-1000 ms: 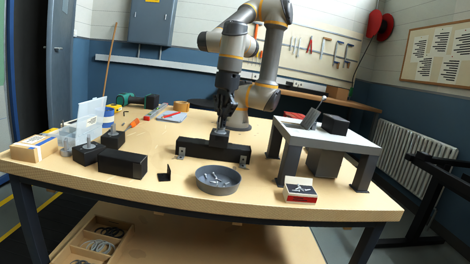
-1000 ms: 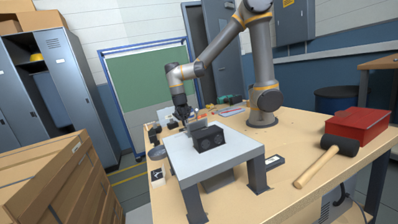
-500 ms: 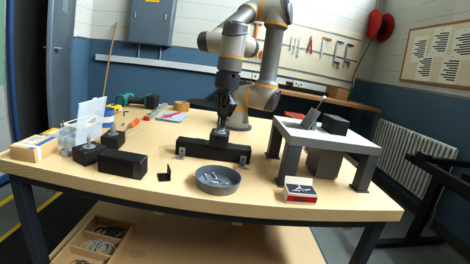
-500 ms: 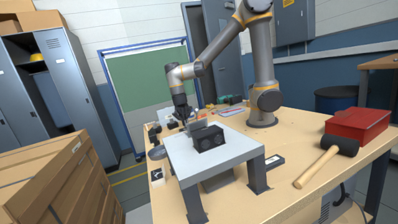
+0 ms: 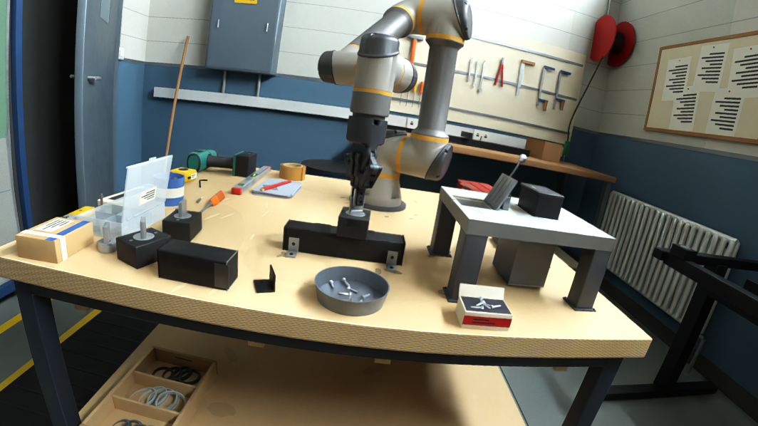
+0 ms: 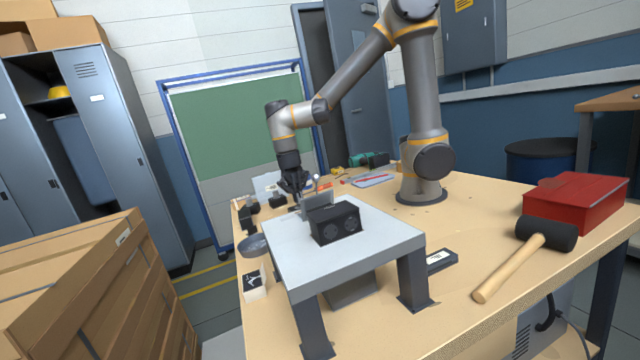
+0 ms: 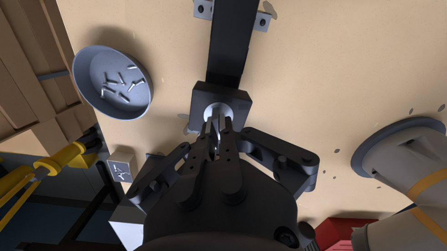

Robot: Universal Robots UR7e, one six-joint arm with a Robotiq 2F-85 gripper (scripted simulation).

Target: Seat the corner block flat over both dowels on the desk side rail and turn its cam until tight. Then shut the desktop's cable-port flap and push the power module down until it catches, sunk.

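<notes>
The grey cam (image 7: 216, 113) sits in the top of the black corner block (image 5: 353, 223) (image 7: 219, 107). The block rests on the black desk side rail (image 5: 343, 241) (image 7: 230, 40) at mid table. I grip the cam's stem with my gripper (image 5: 358, 203) (image 7: 215, 122) (image 6: 296, 192), closed on it from straight above. The dowels are hidden under the block. To the right stands the small grey desk (image 5: 522, 225) (image 6: 340, 245). Its cable-port flap (image 5: 500, 192) (image 6: 317, 202) stands tilted up. The black power module (image 5: 540, 200) (image 6: 335, 223) stands proud of the desktop beside the flap.
Behind the rail stands my arm's base (image 5: 387, 204). A grey dish of screws (image 5: 351, 290) (image 7: 113, 82) lies in front of the rail. Spare black blocks (image 5: 197, 263) and a clear parts box (image 5: 132, 209) lie left. A screw box (image 5: 483, 306) sits by the desk's front leg.
</notes>
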